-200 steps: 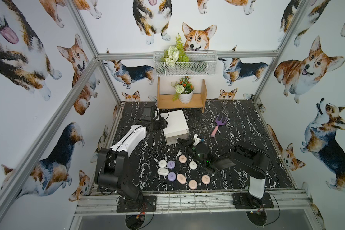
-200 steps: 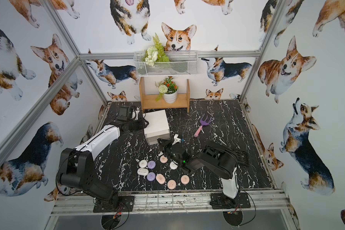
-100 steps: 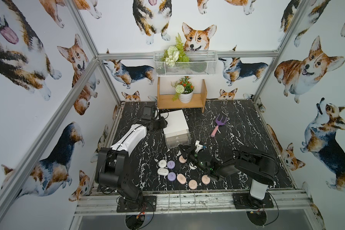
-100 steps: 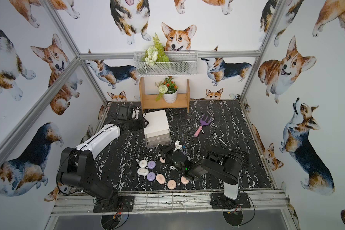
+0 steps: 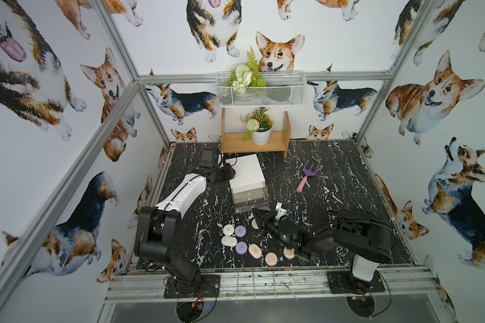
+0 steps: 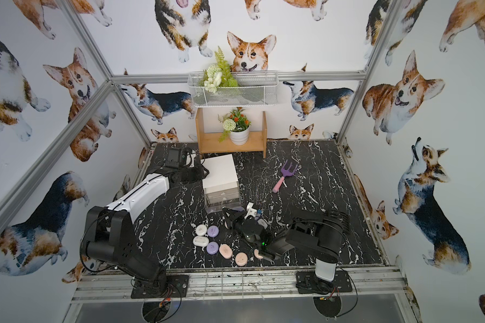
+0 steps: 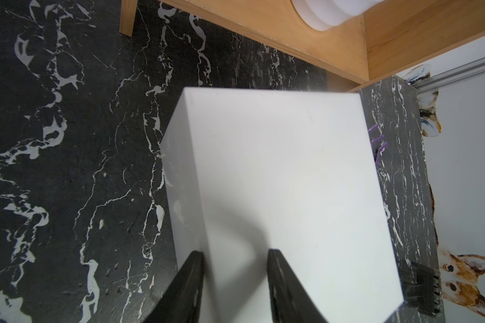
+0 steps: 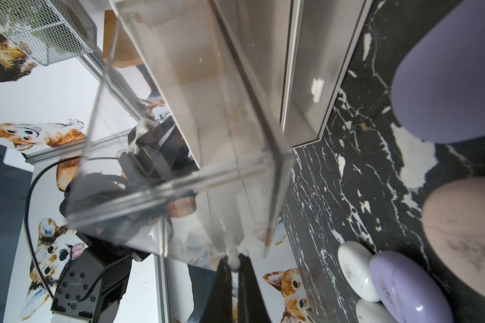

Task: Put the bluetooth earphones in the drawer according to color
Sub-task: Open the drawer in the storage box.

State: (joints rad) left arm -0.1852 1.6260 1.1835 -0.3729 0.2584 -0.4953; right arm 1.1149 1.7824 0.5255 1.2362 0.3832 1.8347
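Observation:
The drawer cabinet [image 5: 247, 173], a white cube, stands mid-table, and its top clear tray [image 5: 249, 207] is slid out toward the front. My right gripper [image 8: 234, 260] is shut on that tray's small white handle [image 8: 233, 264]; in both top views it sits at the tray's front [image 6: 226, 213]. My left gripper [image 7: 234, 253] grips the cabinet's [image 7: 277, 181] rear left edge. Bluetooth earphones lie in front: white [image 5: 228, 230], purple [image 5: 240, 231], pink [image 5: 254, 250] among several. One pink case [image 5: 254, 223] is half hidden under my right gripper. The tray [image 8: 179, 112] looks empty.
A purple-and-pink toy fork [image 5: 308, 176] lies right of the cabinet. A wooden shelf [image 5: 286, 131] with a potted plant [image 5: 261, 131] stands at the back, under a wire basket [image 5: 261, 89]. A large purple case [image 8: 445, 70] and a pink one [image 8: 465, 237] lie close beside my right wrist.
My right gripper has drawn back toward the table's front, and the top tray has slid out with it. The left arm and the cabinet have stayed put.

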